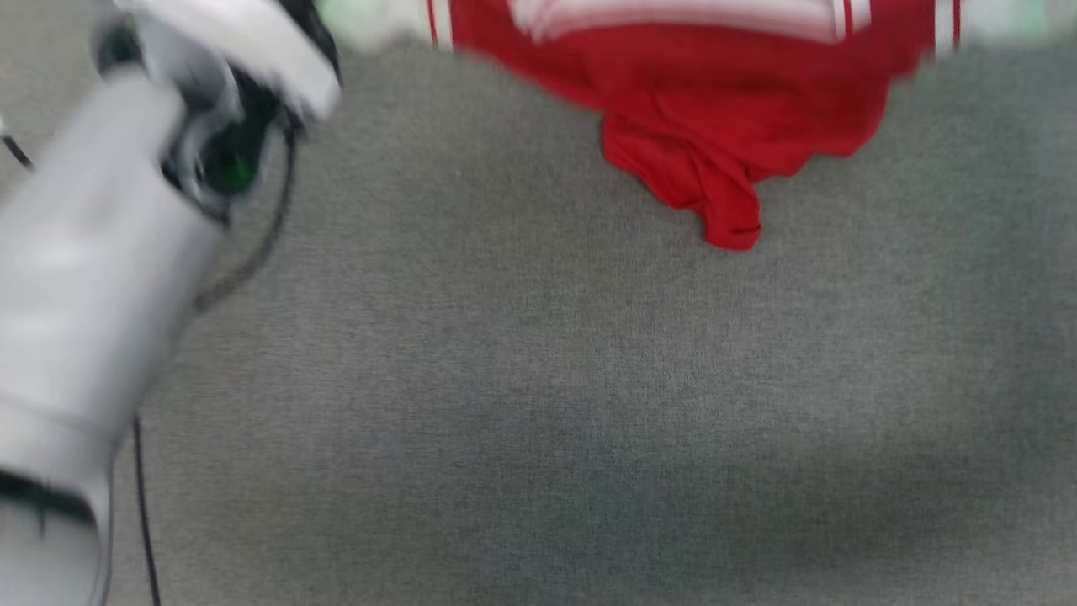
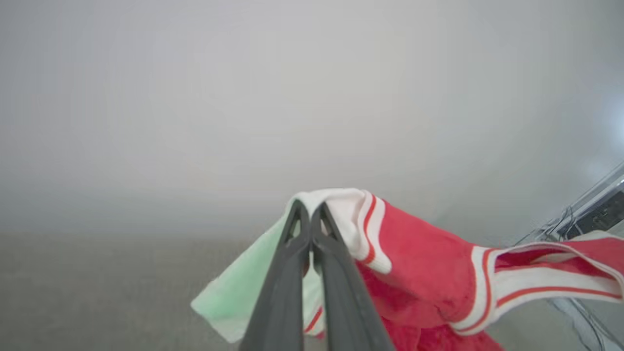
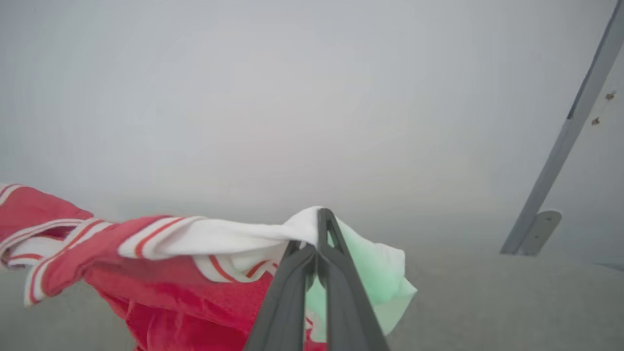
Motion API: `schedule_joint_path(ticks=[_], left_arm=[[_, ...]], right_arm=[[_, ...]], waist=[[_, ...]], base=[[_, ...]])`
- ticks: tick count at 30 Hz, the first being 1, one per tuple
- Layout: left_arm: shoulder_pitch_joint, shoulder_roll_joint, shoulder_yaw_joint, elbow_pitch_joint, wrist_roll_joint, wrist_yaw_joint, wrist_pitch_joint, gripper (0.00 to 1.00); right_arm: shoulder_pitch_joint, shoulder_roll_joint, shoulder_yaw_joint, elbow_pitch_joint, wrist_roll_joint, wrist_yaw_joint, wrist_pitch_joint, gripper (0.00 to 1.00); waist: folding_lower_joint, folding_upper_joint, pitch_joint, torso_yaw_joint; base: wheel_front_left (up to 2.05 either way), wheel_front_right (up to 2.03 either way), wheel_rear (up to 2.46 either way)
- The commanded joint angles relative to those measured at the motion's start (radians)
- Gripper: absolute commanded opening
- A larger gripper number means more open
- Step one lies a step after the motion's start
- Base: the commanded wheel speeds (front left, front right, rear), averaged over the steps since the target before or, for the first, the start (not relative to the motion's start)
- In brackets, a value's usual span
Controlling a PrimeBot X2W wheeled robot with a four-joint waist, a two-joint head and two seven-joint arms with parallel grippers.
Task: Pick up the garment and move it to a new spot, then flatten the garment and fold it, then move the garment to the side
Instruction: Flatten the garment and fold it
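The garment (image 1: pixel 715 109), a red jersey with white striped trim, hangs at the top of the head view, and its lowest red fold rests on the grey surface. In the left wrist view my left gripper (image 2: pixel 309 208) is shut on a white sleeve of the garment (image 2: pixel 424 263), which trails off to the right. In the right wrist view my right gripper (image 3: pixel 314 229) is shut on the other white sleeve, with the garment (image 3: pixel 195 292) stretching to the left. My left forearm (image 1: pixel 84 252) shows blurred at the left of the head view.
A grey carpet-like surface (image 1: pixel 538 379) spreads below the garment. A black cable (image 1: pixel 143 505) runs beside my left arm. A grey metal post (image 3: pixel 565 136) with a foot plate stands at the right. Some equipment with wires (image 2: pixel 594 209) sits at the right edge.
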Motion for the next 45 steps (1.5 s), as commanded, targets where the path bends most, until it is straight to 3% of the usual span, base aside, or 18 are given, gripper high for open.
schedule_joint_path(ticks=[1, 6, 10, 15, 19, 23, 27, 33, 34, 45], left_arm=[[-0.034, -0.007, 0.018, 0.013, -0.008, -0.001, -0.015, 0.00], [-0.248, -0.066, 0.104, 0.187, -0.024, 0.007, -0.099, 0.00], [-0.413, -0.083, 0.135, 0.270, 0.033, 0.010, -0.134, 0.00], [-0.546, -0.093, 0.223, 0.297, 0.078, -0.003, -0.139, 0.00], [-0.512, -0.118, 0.301, 0.303, 0.099, -0.016, -0.139, 0.00], [-0.398, -0.142, 0.255, 0.343, 0.098, -0.032, -0.091, 0.00], [-0.214, -0.121, 0.190, 0.242, 0.049, -0.033, 0.013, 0.00], [0.108, -0.037, 0.110, 0.026, -0.051, -0.033, 0.080, 0.00], [0.108, -0.037, 0.110, 0.026, -0.051, -0.033, 0.080, 0.00], [0.584, 0.167, -0.150, -0.302, -0.039, -0.033, 0.066, 0.00]], right_arm=[[-0.046, 0.005, -0.005, 0.012, -0.004, 0.000, 0.000, 0.00], [-0.357, 0.093, -0.014, 0.192, -0.080, 0.000, -0.070, 0.00], [-0.557, 0.136, -0.003, 0.310, -0.140, 0.000, -0.150, 0.00], [-0.718, 0.156, 0.008, 0.433, -0.178, -0.001, -0.246, 0.00], [-0.748, 0.155, 0.032, 0.509, -0.177, -0.001, -0.298, 0.00], [-0.657, 0.155, 0.139, 0.517, -0.149, -0.001, -0.274, 0.00], [-0.520, 0.111, 0.246, 0.463, -0.085, -0.001, -0.243, 0.00], [-0.209, 0.002, 0.349, 0.312, 0.061, -0.001, -0.194, 0.00], [-0.209, 0.002, 0.349, 0.312, 0.061, -0.001, -0.194, 0.00], [0.413, -0.212, 0.381, -0.025, 0.226, 0.000, -0.093, 0.00]], waist=[[0.0000, 0.0000, 0.035, -0.018], [0.0000, 0.0000, 0.080, -0.038], [0.0000, 0.0000, 0.095, -0.046], [0.0000, 0.0000, 0.086, -0.053], [0.0000, 0.0000, 0.054, -0.046], [0.0000, 0.0000, 0.019, -0.049], [0.0000, 0.0000, -0.004, -0.050], [0.0000, 0.0000, -0.049, -0.040], [0.0000, 0.0000, -0.049, -0.040], [0.0000, 0.0000, -0.141, -0.029]], base=[[0.00, 0.00, 0.00], [0.00, 0.00, 0.00], [0.00, 0.00, 0.00], [0.00, 0.00, 0.00], [0.00, 0.00, 0.00], [0.00, 0.00, 0.00], [0.00, 0.00, 0.00], [0.00, 0.00, 0.00], [0.00, 0.00, 0.00], [0.00, 0.00, 0.00]])
